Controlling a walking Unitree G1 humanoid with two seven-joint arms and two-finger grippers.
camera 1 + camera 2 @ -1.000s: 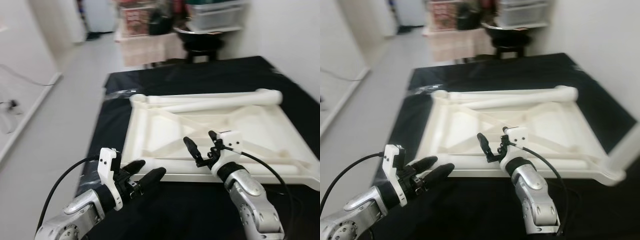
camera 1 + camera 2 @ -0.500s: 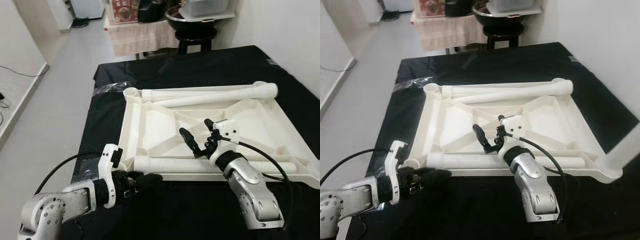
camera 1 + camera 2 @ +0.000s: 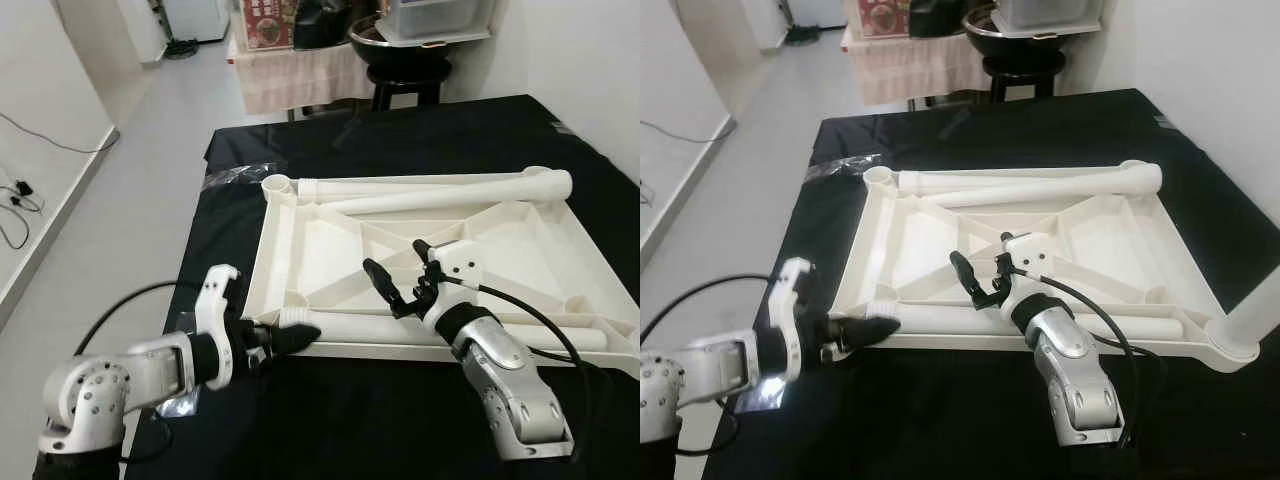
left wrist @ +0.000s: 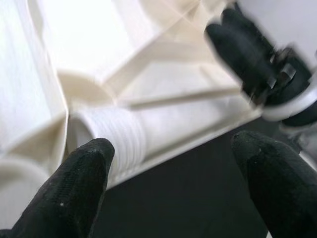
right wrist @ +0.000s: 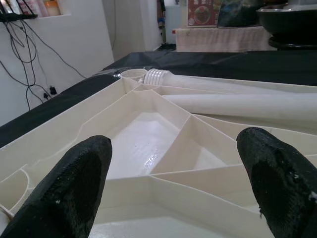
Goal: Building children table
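The kids' table top [image 3: 520, 250] is laid upside down on the black desk [image 3: 420, 130], ribs facing up, presumably so the legs can be screwed into the corner sockets from above. Two loose legs [image 3: 430, 190] are parked along the far edge, well beyond both sets of jaws, and a third leg [image 3: 440, 330] is lying along the near edge, its threaded end [image 4: 121, 141] right in front of the left gripper [image 3: 285, 338]. That gripper's jaws are spread, with the threaded end sitting just ahead of the gap, not pinched yet by the look of it. The left arm is reached in low and flat from the near left corner, forearm almost level with the desk. The right gripper [image 3: 398, 282] is held over the ribbed underside, jaws spread wide with nothing between them, forearm angled up from below, wrist tipped toward the far legs. Probably the near leg is about to be grabbed.
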